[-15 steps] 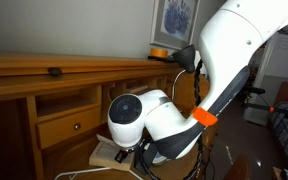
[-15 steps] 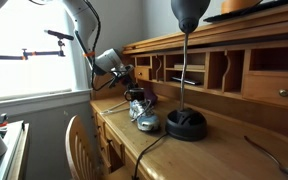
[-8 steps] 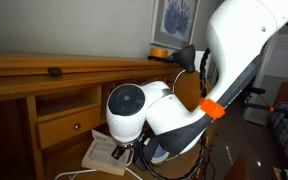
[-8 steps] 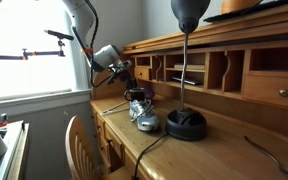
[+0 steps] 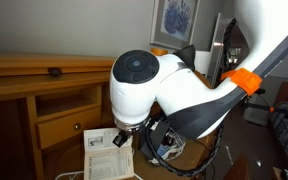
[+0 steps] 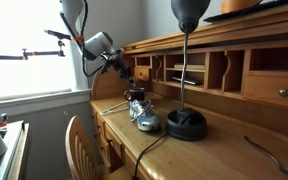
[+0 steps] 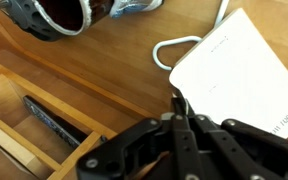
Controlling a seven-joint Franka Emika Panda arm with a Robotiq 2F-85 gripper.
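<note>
We see the jaws pressed together on the edge of a leaf or cover of the booklet – they hang above the worktop [image 7: 104,60], holding it up. The booklet lies open there, near a white clothes hanger.

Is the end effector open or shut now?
Shut: in the wrist view the end effector has its jaws pressed together, the edge of a booklet leaf or cover between them.

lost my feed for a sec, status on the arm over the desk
Jaws shut, holding a leaf or cover of the booklet. Booklet open on desk, below the jaws. Clothes hanger and shoe lie beside it.
</note>
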